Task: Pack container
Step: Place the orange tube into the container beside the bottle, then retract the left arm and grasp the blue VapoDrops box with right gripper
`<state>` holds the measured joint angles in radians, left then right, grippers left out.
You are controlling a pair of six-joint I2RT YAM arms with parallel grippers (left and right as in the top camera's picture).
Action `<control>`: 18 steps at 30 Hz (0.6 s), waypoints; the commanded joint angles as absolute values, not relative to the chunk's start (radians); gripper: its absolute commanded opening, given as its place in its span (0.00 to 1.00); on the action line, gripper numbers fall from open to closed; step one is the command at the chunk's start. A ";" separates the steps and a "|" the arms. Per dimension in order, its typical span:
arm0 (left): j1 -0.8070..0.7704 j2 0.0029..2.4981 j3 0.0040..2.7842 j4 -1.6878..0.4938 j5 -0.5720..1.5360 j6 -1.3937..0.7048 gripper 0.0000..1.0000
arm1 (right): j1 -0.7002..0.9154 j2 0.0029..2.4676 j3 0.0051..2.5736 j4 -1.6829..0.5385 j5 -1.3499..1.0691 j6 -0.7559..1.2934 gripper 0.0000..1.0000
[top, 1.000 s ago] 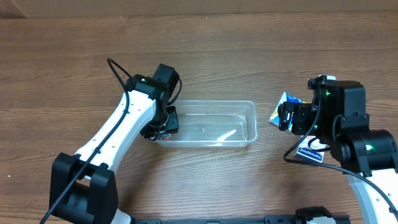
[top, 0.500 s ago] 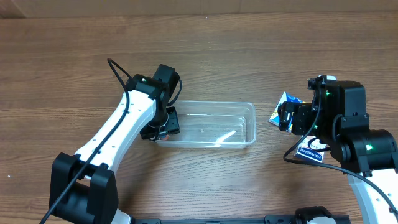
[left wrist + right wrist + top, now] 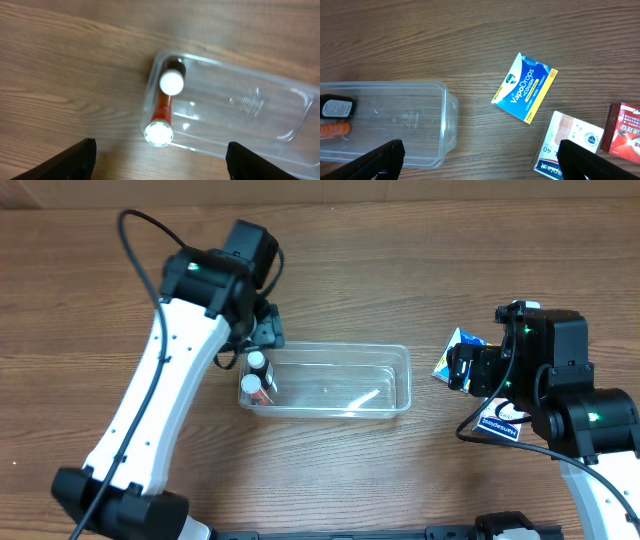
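The clear plastic container (image 3: 345,387) lies at the table's middle. Two small white-capped bottles (image 3: 256,374), one dark and one orange-red, lie in its left end; they also show in the left wrist view (image 3: 165,106). My left gripper (image 3: 264,332) is open and empty, raised above the container's (image 3: 250,102) left end, fingers (image 3: 160,165) spread wide. My right gripper (image 3: 462,367) is open and empty, hovering right of the container (image 3: 412,120), fingers (image 3: 487,162) wide apart.
A blue and yellow VapoDrops box (image 3: 525,87) lies right of the container, also in the overhead view (image 3: 452,348). A white box (image 3: 568,142) and a red box (image 3: 625,132) lie further right. The white box (image 3: 500,422) sits under the right arm.
My left arm has lifted up and back from the container's left end, and the two bottles now lie uncovered inside it. The right arm has not moved.
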<state>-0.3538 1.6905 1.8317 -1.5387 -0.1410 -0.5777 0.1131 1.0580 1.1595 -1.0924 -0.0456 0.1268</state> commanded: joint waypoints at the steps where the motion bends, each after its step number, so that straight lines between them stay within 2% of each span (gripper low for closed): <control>1: -0.310 1.576 1.888 -1.557 -0.224 -0.582 1.00 | 0.116 1.058 1.190 -1.087 -0.037 0.141 1.00; 6: -0.151 1.447 1.888 -1.562 -0.255 -0.580 1.00 | 0.116 1.141 1.221 -1.092 0.030 0.219 1.00; 11: 0.010 1.431 1.887 -1.541 -0.154 -0.391 1.00 | 0.110 1.364 1.312 -1.067 0.096 0.339 1.00; 18: 0.059 1.505 1.886 -1.524 -0.099 -0.310 1.00 | -0.006 1.674 1.312 -1.049 0.047 0.332 1.00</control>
